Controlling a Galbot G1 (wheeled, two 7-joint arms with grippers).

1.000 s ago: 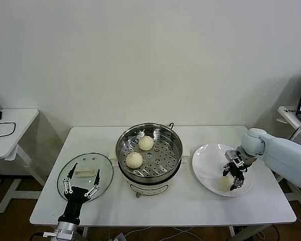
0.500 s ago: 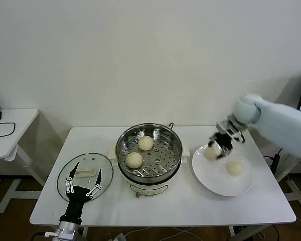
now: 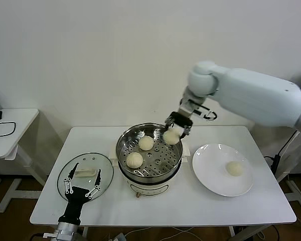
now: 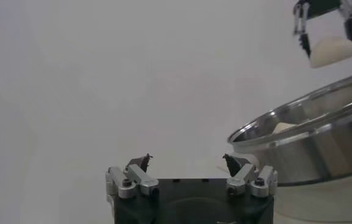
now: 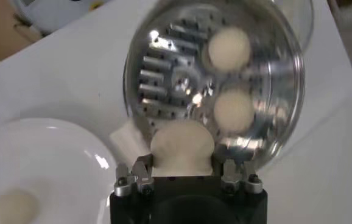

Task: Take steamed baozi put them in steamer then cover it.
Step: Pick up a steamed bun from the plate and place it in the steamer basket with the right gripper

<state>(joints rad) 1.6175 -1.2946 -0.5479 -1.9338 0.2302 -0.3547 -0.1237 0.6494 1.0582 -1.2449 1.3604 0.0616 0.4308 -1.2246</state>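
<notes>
White table (image 3: 271, 211) before you: your right gripper (image 3: 176, 130) clamps a baozi (image 3: 171, 135) above the steamer's (image 3: 149, 152) right rim; your left gripper (image 3: 82, 182) hangs spread wide over the cover (image 3: 85, 175) at the left edge.

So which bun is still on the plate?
The lone baozi on the white plate. Two sit in the steamer, and the right gripper holds another above it.

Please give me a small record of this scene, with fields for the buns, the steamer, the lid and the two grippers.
buns in steamer: two baozi
bun in transit: one, held above the steamer rim
bun waiting: one on the white plate
lid: glass cover flat on the table, left of the steamer
right gripper: shut on the carried baozi
left gripper: open, over the cover, idle
</notes>
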